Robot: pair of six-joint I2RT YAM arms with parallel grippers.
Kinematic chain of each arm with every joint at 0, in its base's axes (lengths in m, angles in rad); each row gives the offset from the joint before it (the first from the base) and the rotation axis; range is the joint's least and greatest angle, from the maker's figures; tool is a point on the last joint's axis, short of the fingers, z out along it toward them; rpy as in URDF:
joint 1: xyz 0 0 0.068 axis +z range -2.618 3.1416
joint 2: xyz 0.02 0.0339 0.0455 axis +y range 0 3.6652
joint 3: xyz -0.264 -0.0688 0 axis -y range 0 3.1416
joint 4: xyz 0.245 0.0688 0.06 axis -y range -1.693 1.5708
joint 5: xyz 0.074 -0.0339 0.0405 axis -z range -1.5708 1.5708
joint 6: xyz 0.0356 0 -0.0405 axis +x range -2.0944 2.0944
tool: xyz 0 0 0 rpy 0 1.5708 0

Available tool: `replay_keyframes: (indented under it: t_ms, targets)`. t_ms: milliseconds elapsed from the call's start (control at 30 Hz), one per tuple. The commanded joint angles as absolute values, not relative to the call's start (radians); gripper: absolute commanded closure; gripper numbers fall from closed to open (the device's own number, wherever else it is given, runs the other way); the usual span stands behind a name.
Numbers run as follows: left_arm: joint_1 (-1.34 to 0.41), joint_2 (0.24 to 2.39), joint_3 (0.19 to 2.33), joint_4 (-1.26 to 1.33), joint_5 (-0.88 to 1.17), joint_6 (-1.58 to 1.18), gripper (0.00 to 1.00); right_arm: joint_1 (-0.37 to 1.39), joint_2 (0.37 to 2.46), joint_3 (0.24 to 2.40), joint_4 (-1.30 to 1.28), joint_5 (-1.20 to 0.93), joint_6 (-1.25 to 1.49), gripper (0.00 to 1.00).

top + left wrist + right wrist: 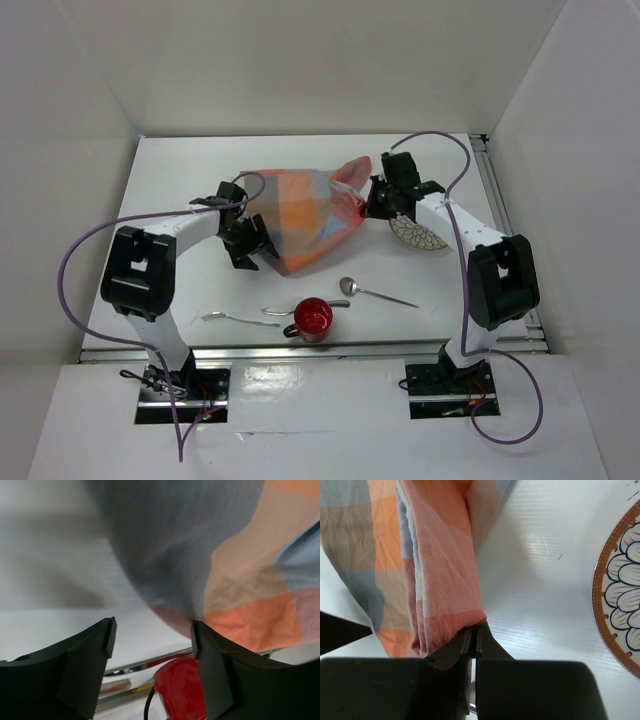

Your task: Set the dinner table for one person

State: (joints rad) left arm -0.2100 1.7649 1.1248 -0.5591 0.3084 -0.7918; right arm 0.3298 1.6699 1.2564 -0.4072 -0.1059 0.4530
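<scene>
From above, I see the white surface point(180, 190) filling the middle of the frame between white walls, with a checked cloth point(305, 215) at its centre. My left fingers point(247, 245) sit at the cloth's left edge. My right fingers point(372, 200) are at its upper right corner, beside a patterned plate point(420, 238). A red cup point(313, 318) stands at lower centre.

Left wrist: the fingers are spread with nothing between them, and the cloth fills the upper right.

Right wrist: the fingers are clamped on a bunched fold of cloth.

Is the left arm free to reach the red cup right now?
Probably yes: the left arm's fingers stand open, gripping nothing, beside the cloth, and the red cup sits uncovered near its base.
</scene>
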Motion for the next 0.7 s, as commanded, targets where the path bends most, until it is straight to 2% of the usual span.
replay_keyframes:
  t_ms: [0,100,200,233,300,467,533,567,667]
  targets:
    - [-0.221,1.836,1.193,-0.459,0.285,-0.83,0.23,0.325,1.624,1.298,-0.376,-0.129,0.463,1.0]
    - [-0.221,1.893,1.249,-0.479,0.219,-0.841,0.28,0.325,1.624,1.307,-0.376,-0.129,0.463,1.0]
    - [-0.221,1.971,1.328,-0.511,0.187,-0.841,0.44,0.325,1.624,1.316,-0.376,-0.138,0.463,1.0]
    - [-0.221,1.988,1.351,-0.538,0.187,-0.832,0.65,0.325,1.624,1.316,-0.376,-0.138,0.463,1.0]
    - [-0.212,2.022,1.437,-0.577,0.173,-0.807,1.0,0.325,1.624,1.345,-0.376,-0.138,0.463,1.0]
    - [-0.15,2.033,1.716,-0.725,0.103,-0.707,1.0,0.296,1.706,1.486,-0.344,-0.172,0.428,1.0]
    - [-0.13,2.075,1.97,-0.819,0.094,-0.626,1.0,0.281,1.774,1.632,-0.344,-0.19,0.419,1.0]
    - [-0.118,2.097,2.169,-0.9,0.075,-0.602,1.0,0.267,1.796,1.734,-0.353,-0.202,0.419,1.0]
    - [-0.118,2.143,2.449,-0.986,0.035,-0.522,1.0,0.258,1.806,1.813,-0.319,-0.218,0.419,1.0]
